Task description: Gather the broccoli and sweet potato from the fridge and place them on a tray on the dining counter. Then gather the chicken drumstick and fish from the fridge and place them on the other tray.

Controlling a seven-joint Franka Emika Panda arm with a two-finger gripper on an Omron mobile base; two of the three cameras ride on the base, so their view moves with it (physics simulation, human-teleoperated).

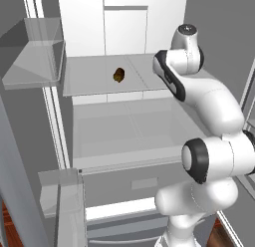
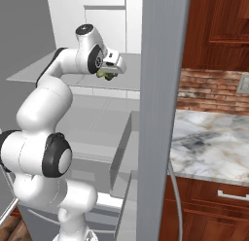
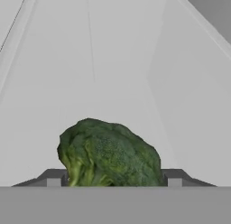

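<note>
Broccoli sits low-centre in the hand view, on the pale fridge shelf, between the two dark finger tips, one at its left edge, one at its right. No gap shows on either side, but real contact cannot be confirmed; the jaws stand fairly wide around the head, grip not settled.

Left base view, left to right: open fridge door with clear bins at far left; a small brown item on the upper shelf at centre, probably the sweet potato, too small to be sure; the white arm fills the right side, elbow bent, reaching in.

Right base view: gripper at upper centre-left with a green patch under the hand; grey door edge down the middle; marble bench and wood cabinets at right.

Step in hand, as judged: closing on the broccoli. To do it well:
- squeeze across the dense middle of the head, not the loose florets
- keep the hand level until both tips bear evenly
- lift straight off the shelf first, then draw back clear of the door edge.
</note>
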